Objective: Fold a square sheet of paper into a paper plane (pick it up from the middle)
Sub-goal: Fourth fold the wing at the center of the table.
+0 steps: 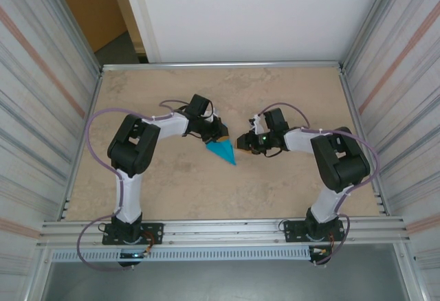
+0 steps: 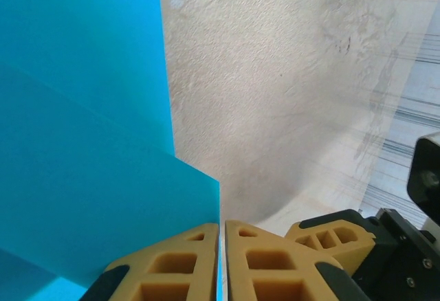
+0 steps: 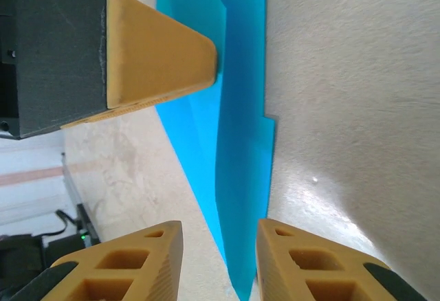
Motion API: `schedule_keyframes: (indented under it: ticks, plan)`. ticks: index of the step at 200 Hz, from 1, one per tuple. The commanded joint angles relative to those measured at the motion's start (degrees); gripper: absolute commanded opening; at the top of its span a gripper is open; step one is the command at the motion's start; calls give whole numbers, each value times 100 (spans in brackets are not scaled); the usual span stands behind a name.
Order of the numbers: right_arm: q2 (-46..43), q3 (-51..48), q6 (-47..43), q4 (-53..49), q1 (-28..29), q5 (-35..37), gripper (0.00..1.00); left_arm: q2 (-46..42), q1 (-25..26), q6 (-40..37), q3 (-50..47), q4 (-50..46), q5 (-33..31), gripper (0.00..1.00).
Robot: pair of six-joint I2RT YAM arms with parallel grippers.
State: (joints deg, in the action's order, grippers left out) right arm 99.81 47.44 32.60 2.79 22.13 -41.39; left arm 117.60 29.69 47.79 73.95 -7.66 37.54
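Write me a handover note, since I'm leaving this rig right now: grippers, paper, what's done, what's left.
Left gripper: shut on the thin teal-blue folded paper sheet, pinching one edge.
Right gripper: open, with a finger on each side of the paper's narrow end and no grip on it.
Paper: mid-table between the two grippers, over the beige stone-look table; whether it touches the surface is unclear.
Done: picked up, with overlapping folded layers tapering to a point.
Left: probably the remaining folds, as no finished wings are visible yet.
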Motion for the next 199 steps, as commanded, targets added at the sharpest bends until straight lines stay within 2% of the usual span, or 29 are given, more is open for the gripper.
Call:
schedule_keyframes:
  ticks: [1,51,93,199]
  plan:
    - [-154,13,-42,-515,43,492,33,160,16,-86,159,-110,102,11]
    - [153,446,-345,-897,426,517,36,204,18,-78,207,-125,111,11]
    - [457,700,-423,-999,492,503,36,211,11,-78,206,-135,131,11]
    - [786,679,-449,-1104,465,569,26,211,19,-76,217,-132,142,11]
